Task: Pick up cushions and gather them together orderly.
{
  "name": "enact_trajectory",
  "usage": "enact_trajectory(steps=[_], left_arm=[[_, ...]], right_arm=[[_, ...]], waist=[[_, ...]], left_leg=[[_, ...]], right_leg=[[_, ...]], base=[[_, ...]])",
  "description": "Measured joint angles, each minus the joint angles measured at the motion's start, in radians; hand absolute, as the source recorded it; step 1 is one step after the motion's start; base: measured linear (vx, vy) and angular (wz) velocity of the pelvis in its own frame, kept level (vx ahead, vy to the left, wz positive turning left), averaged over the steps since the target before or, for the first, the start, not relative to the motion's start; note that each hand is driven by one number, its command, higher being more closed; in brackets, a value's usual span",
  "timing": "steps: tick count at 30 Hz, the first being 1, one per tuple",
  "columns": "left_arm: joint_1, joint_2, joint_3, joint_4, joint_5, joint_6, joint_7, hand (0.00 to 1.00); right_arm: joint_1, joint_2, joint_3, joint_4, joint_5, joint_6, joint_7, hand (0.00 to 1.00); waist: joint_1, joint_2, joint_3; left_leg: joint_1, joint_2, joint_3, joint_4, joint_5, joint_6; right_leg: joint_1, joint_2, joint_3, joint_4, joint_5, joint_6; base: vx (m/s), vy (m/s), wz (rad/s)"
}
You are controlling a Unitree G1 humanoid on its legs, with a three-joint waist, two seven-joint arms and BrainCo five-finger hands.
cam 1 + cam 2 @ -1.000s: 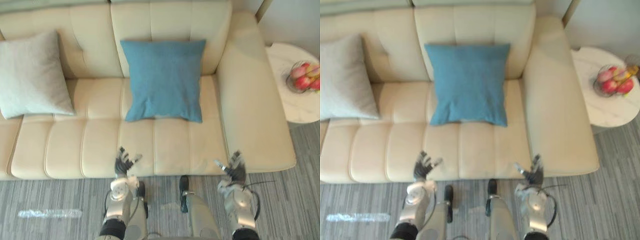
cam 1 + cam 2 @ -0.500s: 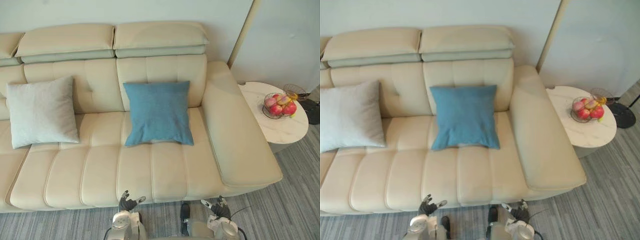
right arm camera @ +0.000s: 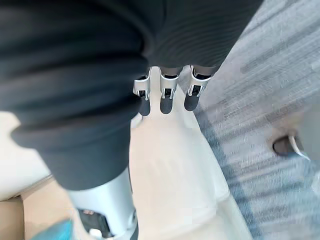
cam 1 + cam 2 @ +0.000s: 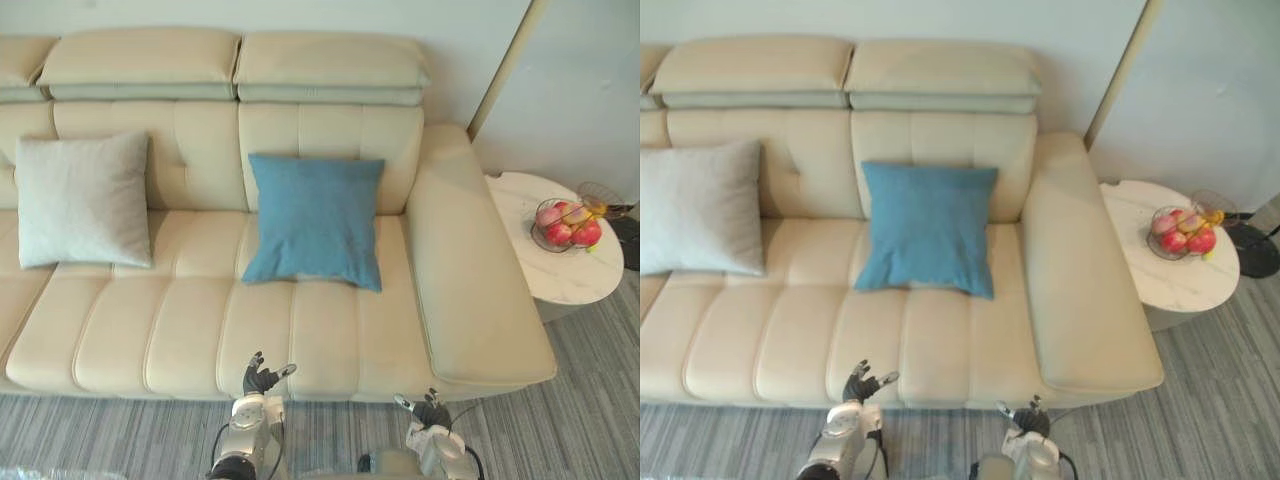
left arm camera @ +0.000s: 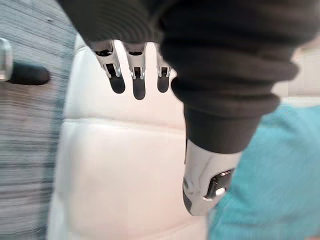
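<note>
Blue cushion (image 4: 314, 219) leans against the cream sofa (image 4: 200, 330), with the grey cushion (image 4: 84, 198) well apart at 9 o'clock. At 3 o'clock a wire bowl (image 4: 566, 224) (on a marble table (image 4: 560, 275)) holds reddish fruit, perhaps apples. Left hand (image 4: 262, 378) and right hand (image 4: 428, 410) hover at 6 o'clock, fingers spread, empty.

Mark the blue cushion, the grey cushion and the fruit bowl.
blue cushion (image 4: 313, 220), left eye view, centre of its front face.
grey cushion (image 4: 84, 198), left eye view, centre of its front face.
fruit bowl (image 4: 538, 236), left eye view, left part of its wire wall.
</note>
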Motion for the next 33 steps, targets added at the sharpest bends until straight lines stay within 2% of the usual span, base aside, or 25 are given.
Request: enact_trajectory(steps=[1, 2, 3, 4, 6, 7, 8, 9, 10, 13, 16, 19, 24, 25, 33], left_arm=[[0.005, 0.000, -0.003, -0.001, 0.000, 0.001, 0.000, 0.00], [0.019, 0.005, -0.007, -0.002, 0.001, -0.002, 0.000, 0.00], [0.020, 0.005, -0.009, 0.002, 0.001, -0.001, -0.001, 0.00], [0.019, 0.005, -0.008, 0.006, 0.001, 0.000, 0.000, 0.00], [0.021, 0.005, -0.009, 0.021, 0.001, 0.001, 0.000, 0.00], [0.023, 0.005, -0.009, 0.022, 0.001, 0.001, -0.001, 0.00], [0.025, 0.005, -0.004, 0.023, 0.002, 0.001, 0.000, 0.00], [0.033, 0.003, -0.001, 0.038, 0.002, 0.003, 0.000, 0.00], [0.034, 0.011, -0.002, 0.045, 0.002, 0.008, 0.000, 0.00], [0.071, 0.061, -0.017, 0.075, 0.003, 0.022, 0.001, 0.00], [0.073, 0.084, -0.040, 0.101, 0.013, 0.025, 0.000, 0.00], [0.075, 0.088, -0.043, 0.123, 0.024, 0.027, 0.000, 0.00], [0.071, 0.096, -0.048, 0.148, 0.048, 0.032, -0.001, 0.00], [0.079, 0.118, -0.026, 0.153, 0.071, 0.035, -0.001, 0.00], [0.081, 0.119, -0.029, 0.153, 0.071, 0.035, -0.004, 0.00]], right_arm=[[0.004, 0.000, -0.004, 0.000, 0.001, 0.000, 0.000, 0.00], [0.014, -0.003, -0.006, 0.001, 0.007, 0.001, -0.002, 0.00], [0.015, -0.005, -0.019, 0.005, 0.008, 0.000, -0.001, 0.00], [0.014, -0.004, -0.029, 0.007, 0.009, 0.000, -0.001, 0.00], [0.022, -0.008, -0.047, 0.034, 0.008, 0.001, 0.002, 0.00], [0.021, -0.012, -0.047, 0.046, 0.008, 0.004, 0.004, 0.00], [0.021, -0.014, -0.050, 0.050, 0.008, 0.006, 0.006, 0.00], [0.014, -0.026, -0.057, 0.066, 0.009, 0.009, 0.008, 0.00], [0.008, -0.027, -0.057, 0.080, 0.009, 0.011, 0.013, 0.00], [0.011, -0.018, -0.057, 0.122, 0.009, 0.015, 0.028, 0.00], [0.018, -0.031, -0.064, 0.133, 0.008, 0.015, 0.029, 0.00], [0.013, -0.039, -0.066, 0.150, 0.007, 0.014, 0.029, 0.00], [0.015, -0.043, -0.084, 0.160, 0.006, 0.017, 0.030, 0.00], [0.000, -0.080, -0.081, 0.199, 0.005, 0.018, 0.035, 0.00], [0.008, -0.080, -0.083, 0.199, -0.005, 0.024, 0.036, 0.00]], waist=[[-0.002, -0.002, -0.002], [-0.003, -0.011, -0.010], [-0.016, -0.016, -0.005], [-0.016, -0.018, -0.002], [-0.020, -0.013, -0.005], [-0.022, -0.008, -0.007], [-0.021, 0.005, -0.006], [-0.025, 0.010, -0.002], [-0.025, 0.007, -0.004], [-0.028, -0.032, -0.030], [-0.038, -0.040, -0.038], [-0.040, -0.035, -0.047], [-0.044, -0.032, -0.050], [-0.082, -0.042, -0.012], [-0.083, -0.032, -0.006]], left_leg=[[0.005, 0.000, 0.004, -0.010, 0.012, -0.002], [0.009, -0.011, 0.021, -0.044, 0.055, 0.008], [-0.001, -0.023, 0.022, -0.004, 0.030, 0.023], [-0.005, -0.035, 0.021, 0.039, -0.003, 0.032], [0.002, -0.069, 0.022, 0.167, -0.116, 0.050], [0.005, -0.071, 0.022, 0.197, -0.149, 0.051], [0.014, -0.072, 0.026, 0.201, -0.169, 0.046], [0.032, -0.085, 0.030, 0.164, -0.182, 0.029], [0.063, -0.098, 0.040, 0.100, -0.191, 0.025], [0.135, -0.180, 0.074, -0.078, -0.126, 0.054], [0.142, -0.221, 0.061, -0.123, -0.113, 0.058], [0.153, -0.240, 0.048, -0.152, -0.096, 0.066], [0.213, -0.239, 0.043, -0.170, -0.083, 0.070], [0.279, -0.251, 0.009, -0.196, -0.127, 0.074], [0.279, -0.253, 0.009, -0.198, -0.126, 0.075]], right_leg=[[-0.001, 0.000, -0.002, 0.000, 0.000, 0.000], [-0.006, -0.012, -0.010, -0.019, 0.016, -0.027], [-0.012, -0.026, -0.015, -0.035, 0.033, -0.048], [-0.016, -0.037, -0.011, -0.040, 0.044, -0.050], [-0.013, -0.066, -0.010, -0.069, 0.080, -0.033], [-0.014, -0.069, -0.010, -0.083, 0.094, -0.024], [-0.013, -0.071, -0.007, -0.097, 0.108, -0.010], [-0.002, -0.071, 0.001, -0.126, 0.128, 0.015], [0.004, -0.076, 0.004, -0.156, 0.144, 0.025], [0.054, -0.131, 0.025, -0.282, 0.215, 0.050], [0.065, -0.158, 0.024, -0.329, 0.240, 0.057], [0.072, -0.158, 0.037, -0.352, 0.248, 0.063], [0.130, -0.150, 0.038, -0.380, 0.258, 0.065], [0.201, -0.154, 0.015, -0.410, 0.228, 0.058], [0.185, -0.158, 0.014, -0.376, 0.208, 0.065]], base=[[-0.14, -0.078, 0.18], [-0.17, -0.020, 0.02], [-0.12, 0.043, -0.04], [-0.10, 0.106, -0.06], [-0.09, 0.155, 0.03], [-0.08, 0.167, 0.04], [-0.12, 0.235, -0.02], [-0.14, 0.236, -0.06], [-0.19, 0.274, -0.04], [-0.13, 0.187, -0.01], [-0.06, 0.108, 0.14], [0.01, 0.047, -0.04], [0.10, -0.008, -0.03], [0.04, -0.013, -0.01], [-0.02, -0.004, 0.00]])
